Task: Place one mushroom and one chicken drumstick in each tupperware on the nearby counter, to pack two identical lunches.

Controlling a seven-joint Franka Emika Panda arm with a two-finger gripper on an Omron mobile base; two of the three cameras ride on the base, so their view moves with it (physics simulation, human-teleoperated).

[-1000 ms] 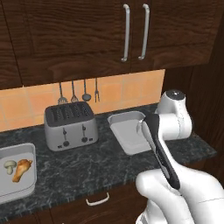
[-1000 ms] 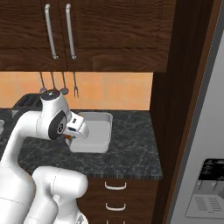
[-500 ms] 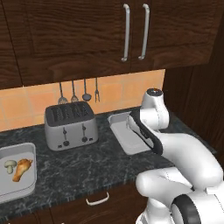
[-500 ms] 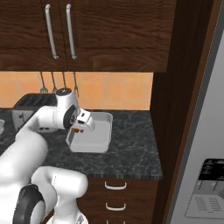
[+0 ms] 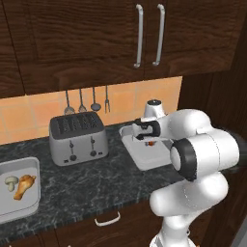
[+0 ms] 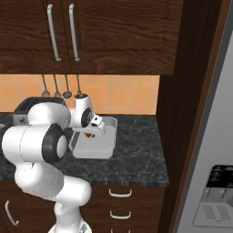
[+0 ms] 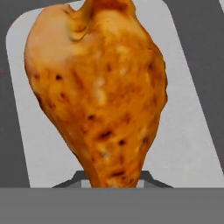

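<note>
Left base view: two tupperware point(image 5: 144, 157), two chicken drumsticks, one mushroom point(image 5: 10, 182); end effector point(image 5: 150, 142) grasping one chicken drumstick point(image 7: 98, 87).

A plump orange-brown chicken drumstick point(image 7: 103, 94) hangs close to the camera, its narrow lower end pinched between the gripper point(image 7: 113, 177) fingertips. Behind it lies the light-grey tupperware point(image 7: 188, 131), bordered by dark counter point(image 7: 209, 65).

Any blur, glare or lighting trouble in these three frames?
Left base view: evenly lit, sharp, no glare on the dark speckled stone counter. Right base view: the same, though the white arm covers much of the light-grey rectangular tupperware. Hand view: the orange-brown chicken drumstick looms close, its texture soft and smeared.
</note>
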